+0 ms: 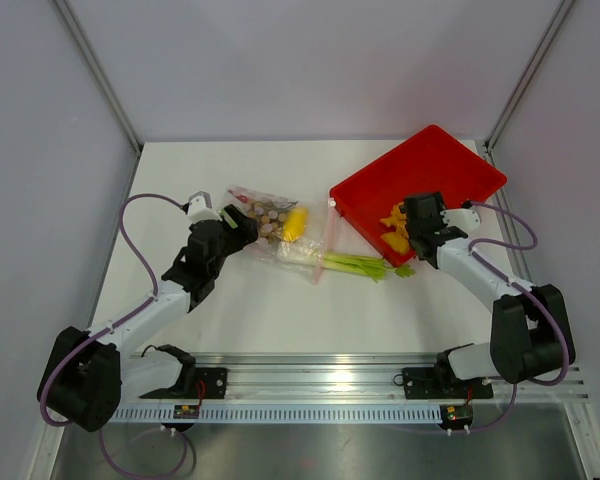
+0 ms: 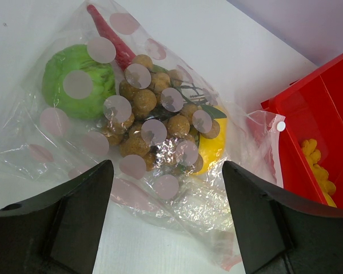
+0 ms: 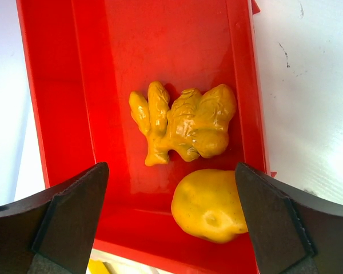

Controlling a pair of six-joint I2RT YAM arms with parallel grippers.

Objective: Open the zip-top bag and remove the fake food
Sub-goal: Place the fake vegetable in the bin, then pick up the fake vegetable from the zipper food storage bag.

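The zip-top bag lies crinkled on the white table, its pink zip strip at the right end. In the left wrist view the bag holds a green round fruit, tan balls and a yellow piece. My left gripper is open and empty above the bag. A green celery stalk lies partly in the bag, sticking out at the right end. My right gripper is open and empty over the red tray, above a knobbly orange piece and a yellow piece.
The red tray stands at the back right, its near corner close to the bag's mouth. Grey walls with metal posts enclose the table. A metal rail runs along the near edge.
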